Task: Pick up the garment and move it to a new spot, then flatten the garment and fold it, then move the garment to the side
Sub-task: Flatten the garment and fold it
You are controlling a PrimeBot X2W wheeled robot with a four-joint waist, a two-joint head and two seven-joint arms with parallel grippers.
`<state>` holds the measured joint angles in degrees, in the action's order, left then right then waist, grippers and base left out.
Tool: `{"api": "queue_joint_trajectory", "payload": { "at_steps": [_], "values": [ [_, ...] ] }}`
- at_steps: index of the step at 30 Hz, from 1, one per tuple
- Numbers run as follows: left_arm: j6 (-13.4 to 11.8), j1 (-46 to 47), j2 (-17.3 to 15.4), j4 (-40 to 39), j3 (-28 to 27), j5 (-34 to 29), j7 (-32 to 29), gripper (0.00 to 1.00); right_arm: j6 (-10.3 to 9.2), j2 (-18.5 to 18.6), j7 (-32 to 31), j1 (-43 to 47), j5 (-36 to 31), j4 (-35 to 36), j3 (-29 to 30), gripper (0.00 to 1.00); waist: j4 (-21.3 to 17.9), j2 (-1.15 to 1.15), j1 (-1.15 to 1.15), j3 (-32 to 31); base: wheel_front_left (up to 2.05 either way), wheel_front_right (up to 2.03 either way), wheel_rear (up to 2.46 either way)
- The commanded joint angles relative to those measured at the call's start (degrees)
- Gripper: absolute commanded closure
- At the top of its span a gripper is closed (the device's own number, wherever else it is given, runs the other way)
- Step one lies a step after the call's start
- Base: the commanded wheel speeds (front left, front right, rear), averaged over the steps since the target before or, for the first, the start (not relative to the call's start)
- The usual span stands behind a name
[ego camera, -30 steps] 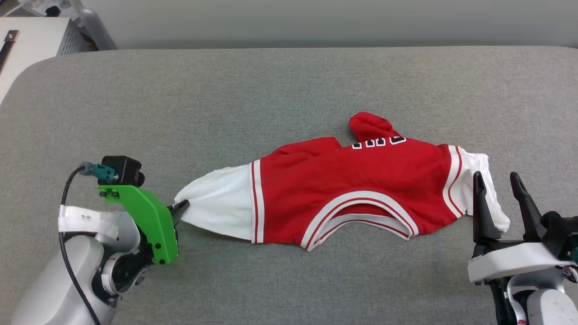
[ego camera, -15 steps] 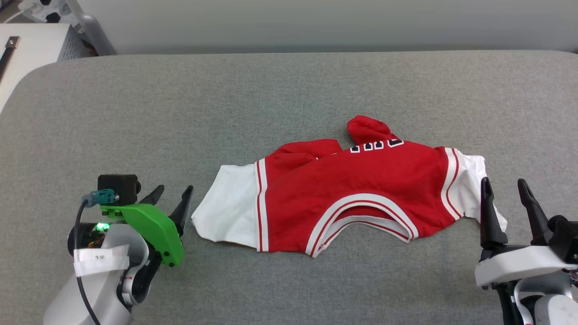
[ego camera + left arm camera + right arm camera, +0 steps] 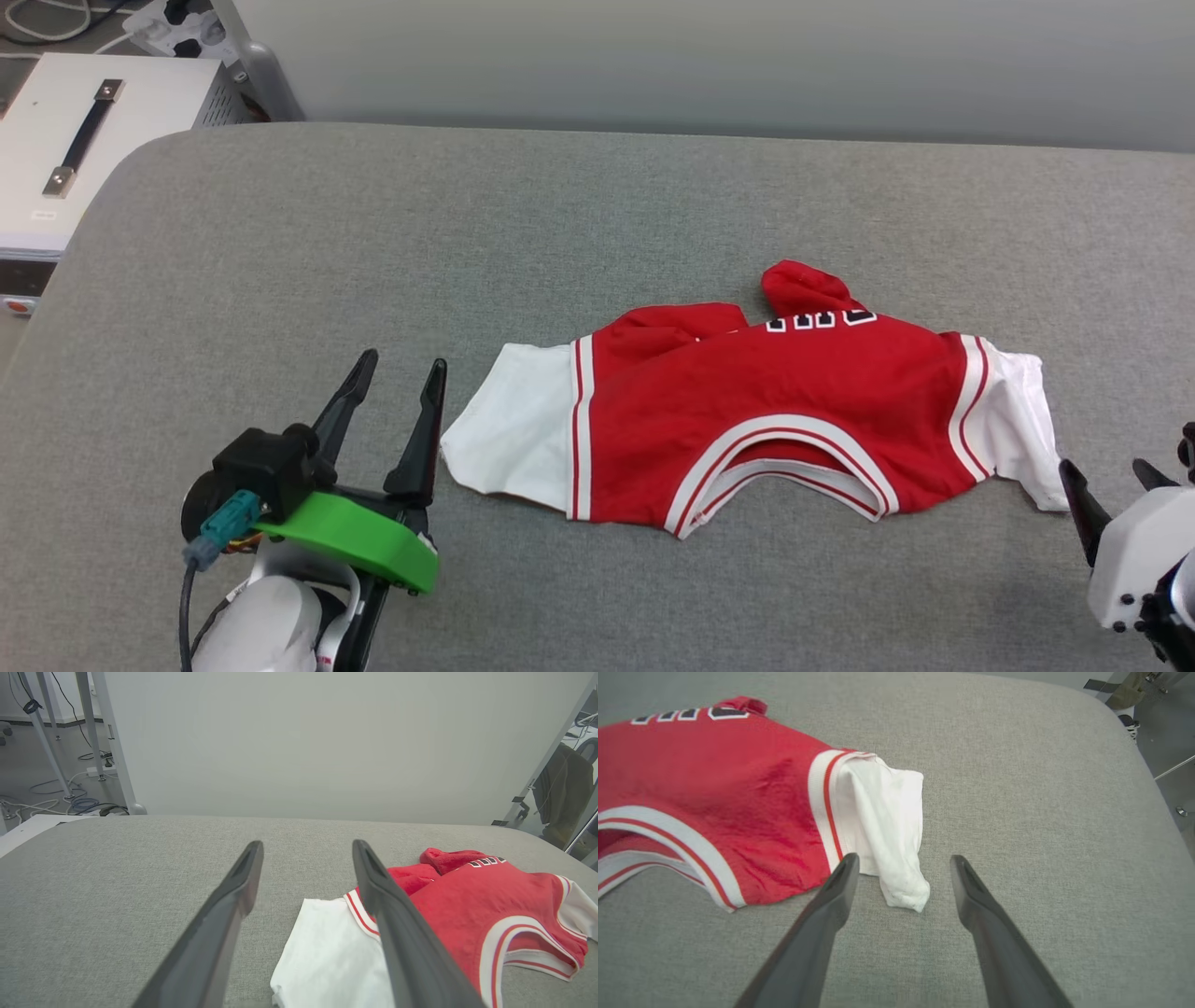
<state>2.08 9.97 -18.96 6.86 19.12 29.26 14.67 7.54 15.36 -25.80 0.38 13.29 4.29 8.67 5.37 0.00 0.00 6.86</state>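
Red jersey T-shirt point(image 3: 766, 411) lies stretched sideways on the grey table point(image 3: 560, 205), cloth bunched along its far edge; left gripper point(image 3: 403, 360) just beside one white sleeve point(image 3: 509, 429), right gripper point(image 3: 1102, 467) just beside the other sleeve point(image 3: 1022, 439); both spread wide and empty, seemingly poised for flattening.

**Surroundings: counter, case, cabling**

The counter point(image 3: 597, 205) is covered in plain grey fabric, and its corners are rounded. A flat pale grey wall point(image 3: 709, 65) stands along its far edge. Beyond the far left corner sits a white case point(image 3: 140, 112) with a dark strap handle point(image 3: 82, 138) fixed on top. Behind the case lies a white power strip point(image 3: 177, 23), beside a grey metal leg point(image 3: 257, 70). In the left wrist view, loose cables point(image 3: 70, 802) trail on the floor past that corner, and a dark olive cloth point(image 3: 563, 798) hangs at the far right.
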Motion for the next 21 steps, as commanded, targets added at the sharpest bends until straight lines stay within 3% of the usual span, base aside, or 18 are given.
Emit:
{"api": "queue_joint_trajectory", "payload": {
  "at_steps": [1, 5, 9, 21],
  "values": [
    [0.63, -0.87, 0.49, -0.22, -0.59, -1.24, 0.31, 0.0, -0.05, 0.83, -4.25, -1.31, 0.71, -0.31, 0.51, 0.0, 0.82, 0.0, 0.0, 0.84, 0.0, 0.0, 0.0],
    [1.81, -0.56, 1.81, -0.14, -1.76, -2.82, 0.31, 0.0, -0.05, 2.77, -14.83, -3.29, 2.78, -1.68, 1.93, 0.0, 2.17, 0.0, 0.0, 2.05, 0.0, 0.0, 0.0],
    [2.7, -0.18, 2.94, 0.02, -2.78, -4.01, 0.32, 0.0, -0.05, 3.24, -20.44, -5.21, 3.63, -3.36, 3.52, 0.0, 3.26, 0.0, 0.0, 3.25, 0.0, 0.0, 0.0],
    [4.53, 1.97, 5.42, 0.28, -5.41, -6.31, 0.32, 0.0, -0.05, 3.09, -24.43, -8.41, 2.16, -7.04, 5.04, 0.0, 5.71, 0.0, 0.0, 7.42, 0.0, 0.0, 0.0]
  ]
}}
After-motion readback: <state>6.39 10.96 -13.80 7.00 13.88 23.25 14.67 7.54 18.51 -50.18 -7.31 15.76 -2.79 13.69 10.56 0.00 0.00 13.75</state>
